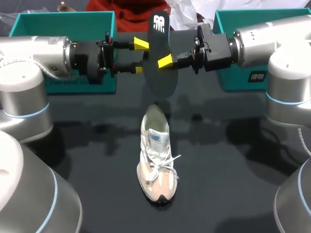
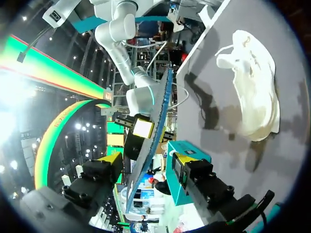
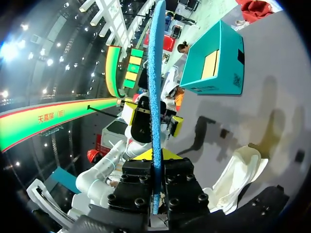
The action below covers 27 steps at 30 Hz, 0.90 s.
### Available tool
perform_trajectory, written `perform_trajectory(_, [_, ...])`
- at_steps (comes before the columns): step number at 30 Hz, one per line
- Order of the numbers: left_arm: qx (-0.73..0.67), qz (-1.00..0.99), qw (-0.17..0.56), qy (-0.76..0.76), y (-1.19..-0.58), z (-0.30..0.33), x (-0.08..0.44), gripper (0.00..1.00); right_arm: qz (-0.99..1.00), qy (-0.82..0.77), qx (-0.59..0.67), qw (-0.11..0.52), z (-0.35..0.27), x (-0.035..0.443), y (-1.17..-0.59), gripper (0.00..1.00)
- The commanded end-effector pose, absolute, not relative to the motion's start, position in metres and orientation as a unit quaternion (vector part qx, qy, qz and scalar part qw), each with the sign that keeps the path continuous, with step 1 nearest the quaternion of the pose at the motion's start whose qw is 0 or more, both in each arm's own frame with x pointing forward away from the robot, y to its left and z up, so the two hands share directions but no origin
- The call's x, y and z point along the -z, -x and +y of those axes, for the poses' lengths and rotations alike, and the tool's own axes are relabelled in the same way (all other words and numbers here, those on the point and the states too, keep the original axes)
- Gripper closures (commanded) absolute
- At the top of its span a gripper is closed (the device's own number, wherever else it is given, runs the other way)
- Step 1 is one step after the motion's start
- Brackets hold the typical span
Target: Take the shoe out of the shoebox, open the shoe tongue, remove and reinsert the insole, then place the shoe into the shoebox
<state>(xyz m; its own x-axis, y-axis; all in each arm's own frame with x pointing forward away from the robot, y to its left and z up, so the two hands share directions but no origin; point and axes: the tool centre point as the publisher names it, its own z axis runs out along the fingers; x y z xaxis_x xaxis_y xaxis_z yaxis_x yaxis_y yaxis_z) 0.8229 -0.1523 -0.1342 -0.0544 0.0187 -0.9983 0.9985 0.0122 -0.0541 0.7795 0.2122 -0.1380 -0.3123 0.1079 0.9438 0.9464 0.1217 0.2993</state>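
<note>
Right gripper (image 1: 165, 61) pinching the dark insole (image 1: 161, 80) up high, left gripper (image 1: 140, 57) wide open around it, shoe (image 1: 156, 160) in the middle of the tabletop

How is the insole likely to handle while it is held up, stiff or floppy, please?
Probably fairly stiff: the insole, pinched only at one edge by the right end effector, stands upright with just a slight bow. Likely light, since it looks thin edge-on. That bow hints it can flex entering the shoe.

Dark table (image 1: 233, 160), slight sheen (soft shadows across it), light probably from overhead
</note>
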Motion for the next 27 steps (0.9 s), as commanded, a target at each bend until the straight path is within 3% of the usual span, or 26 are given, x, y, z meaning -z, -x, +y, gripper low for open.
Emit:
perform_trajectory(1, [0.497, 0.559, 0.46, -0.478, -0.807, -0.127, 0.133, 0.0, -0.624, 0.421, 0.521, 0.403, 0.205, 0.146, -0.777, 1.0])
perform_trajectory(19, [0.473, 0.585, 0.456, -0.476, -0.807, -0.126, 0.138, 0.0, -0.62, 0.42, 0.528, 0.4, 0.201, 0.152, -0.784, 1.0])
perform_trajectory(24, [0.463, 0.657, 0.424, -0.419, -0.812, -0.106, 0.139, 0.0, -0.622, 0.408, 0.548, 0.382, 0.194, 0.151, -0.792, 1.0])
perform_trajectory(27, [0.479, 0.706, 0.351, -0.385, -0.813, -0.096, 0.145, 0.0, -0.629, 0.407, 0.545, 0.376, 0.191, 0.149, -0.792, 1.0])
